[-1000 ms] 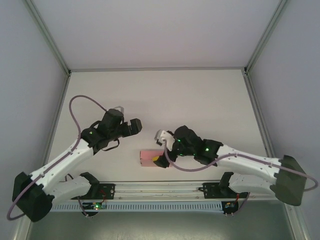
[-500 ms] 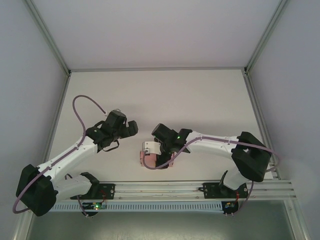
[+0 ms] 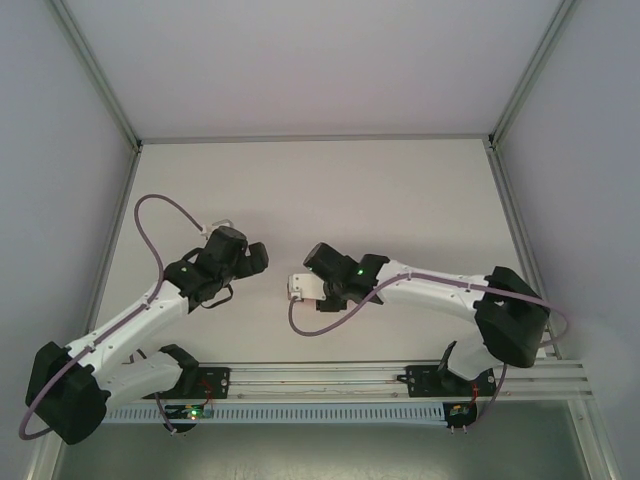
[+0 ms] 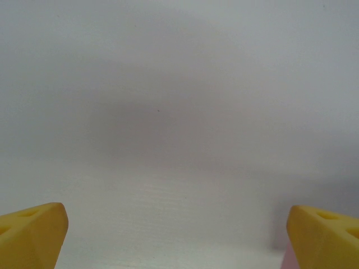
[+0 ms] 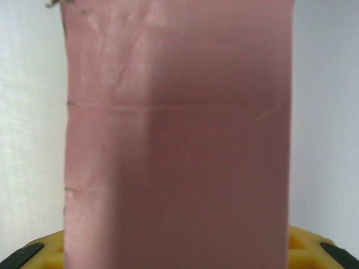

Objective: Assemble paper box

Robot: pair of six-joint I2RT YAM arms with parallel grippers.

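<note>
At right wrist, paper box (image 5: 178, 140), creased

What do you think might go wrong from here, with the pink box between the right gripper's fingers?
1. The paper box is thin card and shows creases and wrinkles in the right wrist view. The right gripper, clamped on it, may buckle it further.
2. The open left gripper sits close to the right one, so a careless approach for a handover could end in a bump or knock the box askew.
</note>
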